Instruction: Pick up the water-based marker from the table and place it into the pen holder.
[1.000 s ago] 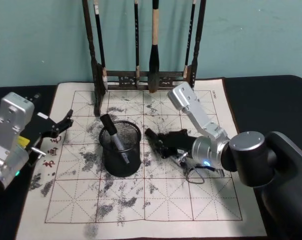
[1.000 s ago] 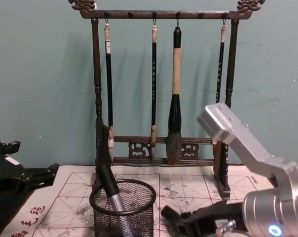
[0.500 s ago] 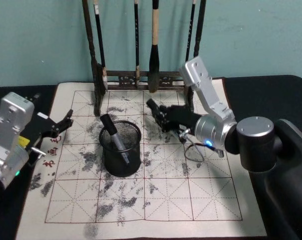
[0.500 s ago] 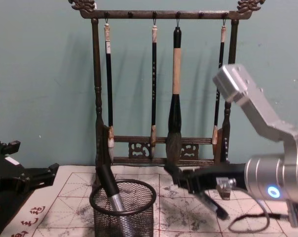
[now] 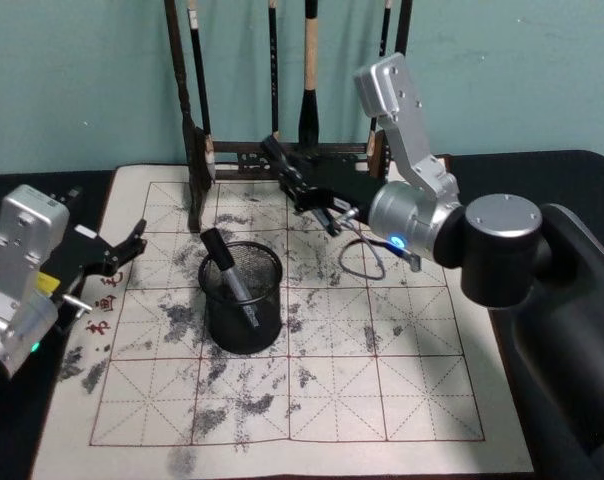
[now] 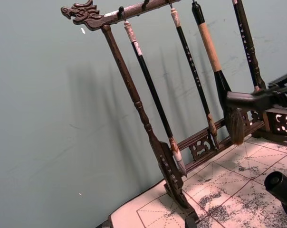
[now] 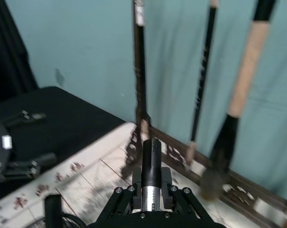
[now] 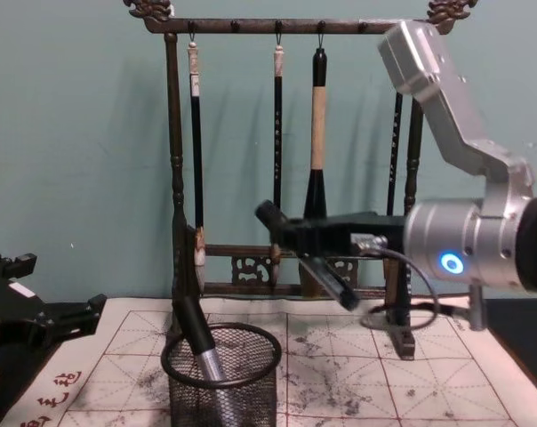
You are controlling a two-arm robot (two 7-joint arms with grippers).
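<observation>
My right gripper (image 5: 317, 200) is shut on a black water-based marker (image 5: 287, 170) and holds it in the air, tilted, behind and to the right of the pen holder (image 5: 241, 298). From the chest, the marker (image 8: 306, 256) hangs above and right of the black mesh holder (image 8: 222, 384). In the right wrist view the marker (image 7: 151, 161) sticks out between the shut fingers. Another black and silver marker (image 5: 228, 272) leans inside the holder. My left gripper (image 5: 130, 250) rests open at the mat's left edge, well away from the holder.
A tall dark wooden brush rack (image 8: 175, 178) with several hanging brushes (image 8: 316, 133) stands right behind the held marker. The ink-stained practice mat (image 5: 382, 380) covers the black table. A thin cable loop (image 5: 360, 262) hangs under my right wrist.
My right gripper has lifted the marker off the mat and swung it up, back and to the left, towards the rack and the holder. The left arm has not moved.
</observation>
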